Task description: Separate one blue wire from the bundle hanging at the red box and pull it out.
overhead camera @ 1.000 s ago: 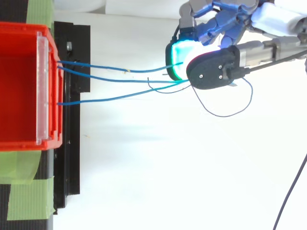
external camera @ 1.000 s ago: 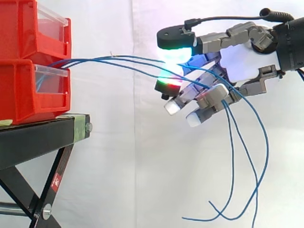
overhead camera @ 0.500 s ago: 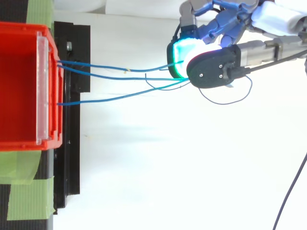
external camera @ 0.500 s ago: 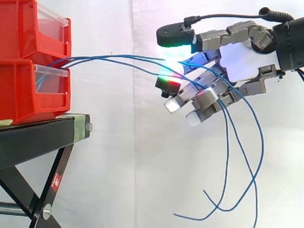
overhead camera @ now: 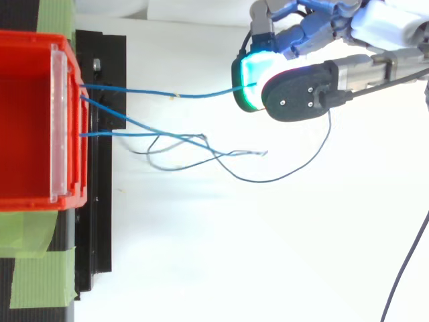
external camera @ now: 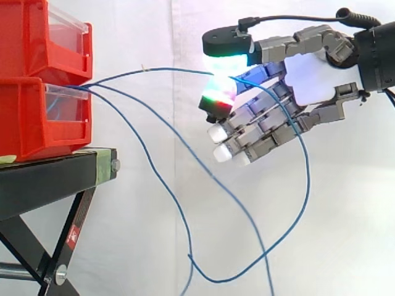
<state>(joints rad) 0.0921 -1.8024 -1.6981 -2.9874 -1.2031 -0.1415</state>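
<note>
Since the hand [external camera: 315,77] is closed on a single blue wire [external camera: 154,69], nipped between the glowing fingertips [external camera: 225,65] with the remaining fingers stretched out below and holding nothing, separation appears achieved and the pull-out is judged the step in hand. The held wire spans in a shallow arc from the front of the lower red box [external camera: 31,123] at left to the pinch at right. Its free tail [external camera: 305,179] passes over the hand and drops in a long loop. Two slack wires [overhead camera: 114,133] hang from the same box front, clear of the hand. Three risks are noted. First, the pinch is narrow, so if the wire's hidden end is wedged in the box, the wire may slide through the pads under tension. Second, the tail's loop sweeps leftward low down and crosses a slack wire there, and the top view shows the strands overlapping between box and hand. A pull to the right could therefore drag the others along or knot them. Third, a stiff pull could shift the box on the black stand [external camera: 49,179]. How the wire is anchored inside cannot be seen.
</note>
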